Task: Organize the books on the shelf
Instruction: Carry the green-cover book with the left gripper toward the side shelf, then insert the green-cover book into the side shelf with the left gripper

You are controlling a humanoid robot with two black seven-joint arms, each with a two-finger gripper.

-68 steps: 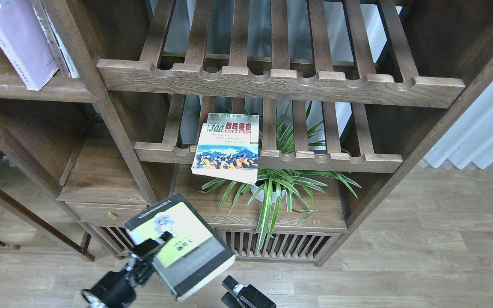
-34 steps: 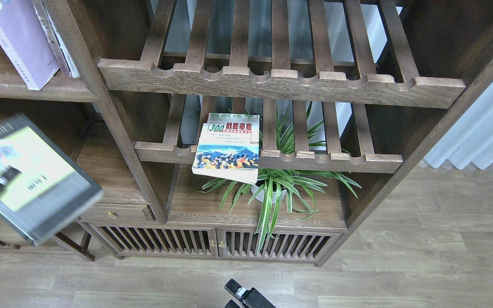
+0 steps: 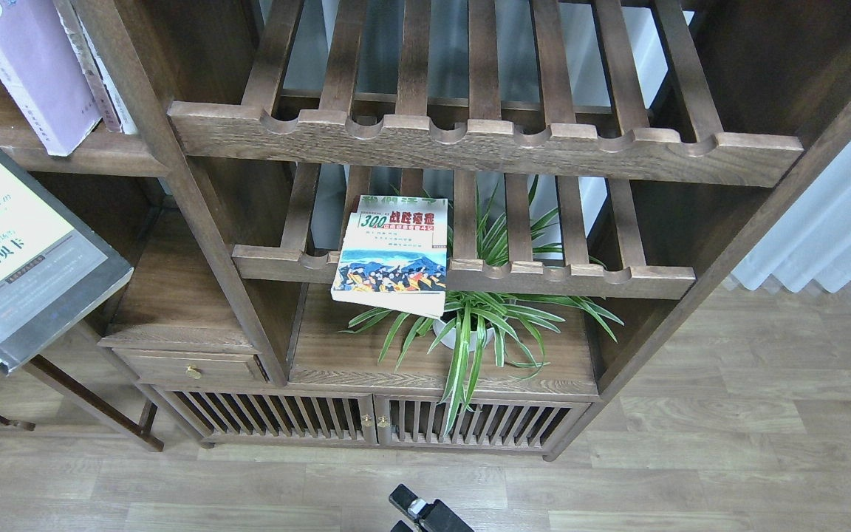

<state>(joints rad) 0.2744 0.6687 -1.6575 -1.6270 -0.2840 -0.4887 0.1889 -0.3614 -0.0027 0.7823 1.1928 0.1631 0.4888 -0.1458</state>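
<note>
Yellow-and-grey book (image 3: 23, 240) up at the far left edge of the head view, tilted, cover facing the camera, black edges showing, its upper corner overlapping the front of the solid dark-brown shelf (image 3: 100, 159). Left gripper out of sight — only a dark sliver at the frame's left border against the cover, too little to say whether the fingers gripped the book. Whether the book touched the board or hung in front of it: could not be told.

On that same shelf, pale lavender book (image 3: 30, 70) standing and leaning, with thinner spines (image 3: 100, 74) just beside it on the right.

Colourful "300" book (image 3: 394, 255) lying flat on the lower slatted rack (image 3: 580, 277), blue mountain picture toward the front, its near edge jutting past the notched rail. Under it a second book, visible only as a strip along the top. Upper slatted rack (image 3: 484, 144) above. Spider plant (image 3: 470, 325) in a white pot below the lower rack, leaves reaching up between the slats and down past the cabinet doors.

Right gripper (image 3: 425, 513) barely in at the bottom edge — dark, seen end-on, fingers not separable, so openness impossible to tell; nothing seen held there.
</note>
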